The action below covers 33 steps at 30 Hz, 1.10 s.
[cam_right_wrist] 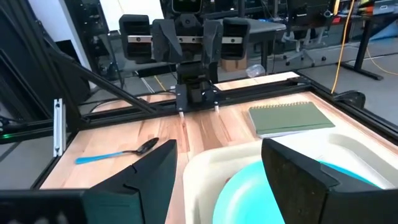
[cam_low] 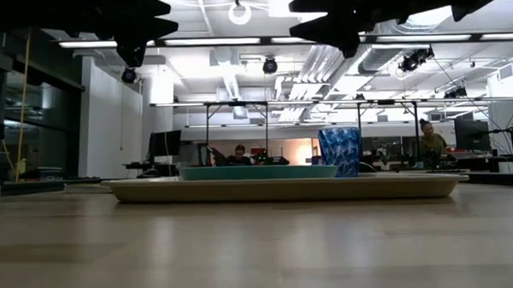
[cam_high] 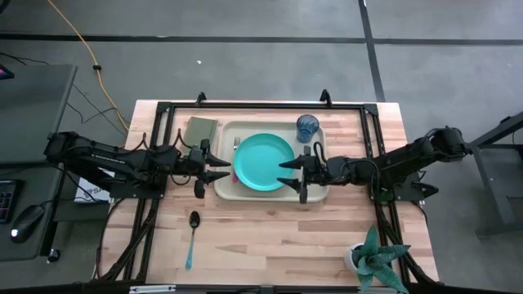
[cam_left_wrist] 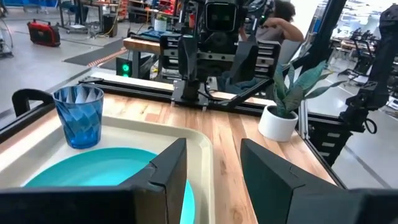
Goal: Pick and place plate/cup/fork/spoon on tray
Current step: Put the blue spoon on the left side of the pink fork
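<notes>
Looking down from the high view, the spoon (cam_high: 192,237) lies on bare wood outside the tray (cam_high: 229,192), handle pointing away from it, nearer the left gripper (cam_high: 214,169), whose fingers are spread. Seen from the right wrist, the right gripper (cam_right_wrist: 219,163), also spread, hovers over the plate (cam_right_wrist: 261,196).

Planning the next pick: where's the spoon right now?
In the high view the spoon lies on the bare table, off the tray, near the front-left, below the left gripper.
</notes>
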Each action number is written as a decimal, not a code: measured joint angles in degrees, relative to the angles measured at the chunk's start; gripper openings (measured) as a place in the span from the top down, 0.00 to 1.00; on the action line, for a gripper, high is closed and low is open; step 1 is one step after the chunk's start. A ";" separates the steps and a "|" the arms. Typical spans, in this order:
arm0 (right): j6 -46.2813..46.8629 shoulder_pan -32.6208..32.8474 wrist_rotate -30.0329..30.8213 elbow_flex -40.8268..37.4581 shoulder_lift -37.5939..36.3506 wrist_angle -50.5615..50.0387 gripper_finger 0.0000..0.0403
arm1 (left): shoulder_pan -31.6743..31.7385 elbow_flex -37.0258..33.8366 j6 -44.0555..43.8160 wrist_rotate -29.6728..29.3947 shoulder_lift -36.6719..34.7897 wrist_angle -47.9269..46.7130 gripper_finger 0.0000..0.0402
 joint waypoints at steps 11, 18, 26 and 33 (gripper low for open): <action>0.33 0.04 0.15 0.04 0.00 -3.92 0.44 | -7.85 7.82 -11.60 4.74 0.36 -30.21 0.68; 1.76 0.04 0.15 0.04 0.00 -6.27 0.44 | -20.69 14.14 -26.30 2.54 7.07 -55.86 0.68; 1.76 0.04 0.17 0.04 0.00 -6.43 0.44 | -27.25 13.94 -33.86 -2.37 18.02 -63.93 0.68; 2.01 0.04 0.22 0.07 0.11 -7.02 0.44 | -28.78 13.99 -31.61 -2.69 22.84 -60.98 0.68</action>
